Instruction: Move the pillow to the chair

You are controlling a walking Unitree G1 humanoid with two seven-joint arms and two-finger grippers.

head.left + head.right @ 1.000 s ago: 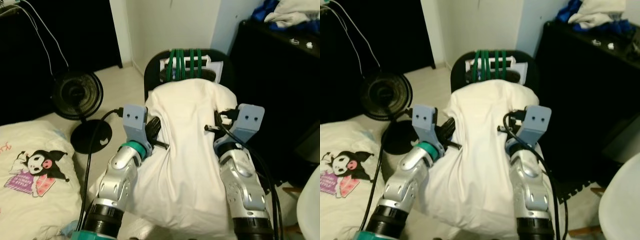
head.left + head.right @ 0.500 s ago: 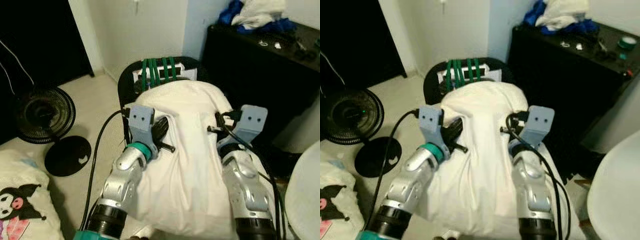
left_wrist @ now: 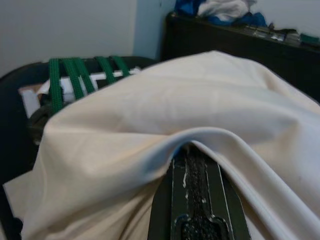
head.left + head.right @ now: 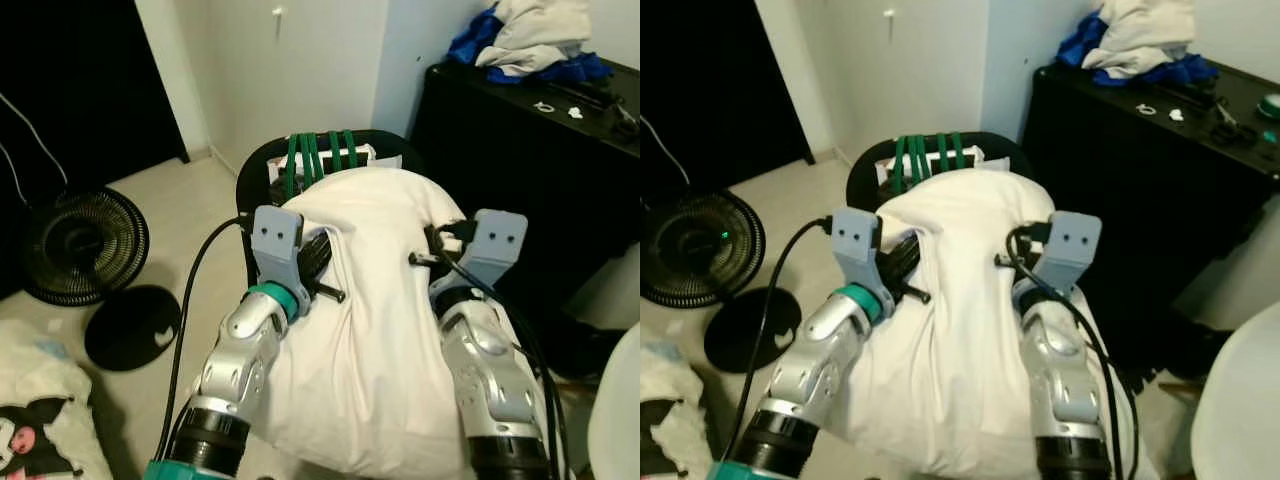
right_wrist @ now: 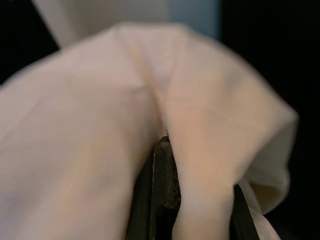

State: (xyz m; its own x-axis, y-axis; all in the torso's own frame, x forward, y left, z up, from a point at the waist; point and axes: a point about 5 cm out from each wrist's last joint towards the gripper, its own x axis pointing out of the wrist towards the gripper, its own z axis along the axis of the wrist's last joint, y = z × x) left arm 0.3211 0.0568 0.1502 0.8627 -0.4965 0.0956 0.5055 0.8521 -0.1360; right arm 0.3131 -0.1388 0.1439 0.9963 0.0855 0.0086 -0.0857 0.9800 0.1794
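Observation:
A big white pillow (image 4: 370,300) hangs between my two arms, right in front of a black chair (image 4: 258,165) whose back is wrapped in green straps (image 4: 318,150). The pillow's top edge overlaps the chair's back and hides its seat. My left gripper (image 4: 318,258) is shut on the pillow's left side; in the left wrist view the fabric (image 3: 150,115) folds over a black finger (image 3: 200,200). On the opposite side my right gripper (image 4: 432,252) is shut on the pillow, with cloth (image 5: 100,125) bunched around its finger (image 5: 159,200).
A black cabinet (image 4: 520,160) stands to the right of the chair, with a heap of clothes (image 4: 530,40) on top. On the floor to the left are a black fan (image 4: 75,240) and its round base (image 4: 135,325). Printed bedding (image 4: 35,435) lies lower left. A white rounded object (image 4: 620,420) sits lower right.
The whole view has swung right and closer to the chair; the fan and bedding slid left. Both grippers kept their hold, and the pillow's top now overlaps more of the chair's back.

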